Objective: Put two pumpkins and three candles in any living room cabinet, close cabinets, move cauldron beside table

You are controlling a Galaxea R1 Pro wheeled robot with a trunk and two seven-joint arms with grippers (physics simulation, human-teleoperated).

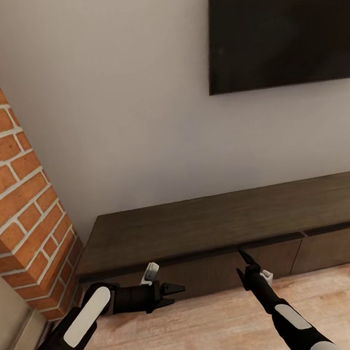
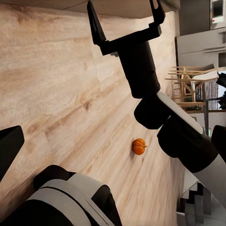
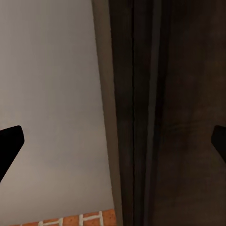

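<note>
Both claws hang low in front of the cabinet [image 1: 214,230], and each is spread wide with nothing between its fingers. The right gripper [image 1: 251,270] points up at the cabinet's front edge, its dark fingers close to the seam above a drawer front; its wrist camera looks along that edge at close range, with the pale wall [image 3: 52,94] beyond. The left gripper [image 1: 170,294] lies level, aimed along the drawer fronts toward the right one.

The cabinet is a long low unit whose long axis runs along the wall, from the brick column [image 1: 11,178] at one end past the underside of the television [image 1: 282,25]. Its flat top is bare and its handleless drawer fronts face the robot; in the head view they look shut.

One pumpkin [image 2: 138,146] shows in the left wrist view — small and orange, sitting on the plank floor [image 2: 61,94] well away from the cabinet, out past the right arm. Its stem points to the right in that view.

The step in hand is probably opening a drawer. With no handle, the right fingers would need to catch the top lip of the drawer front at the seam and pull straight out, square to the cabinet's length — a skewed pull could slip off or bind the drawer. The left claw should stay clear of the drawer's path.
</note>
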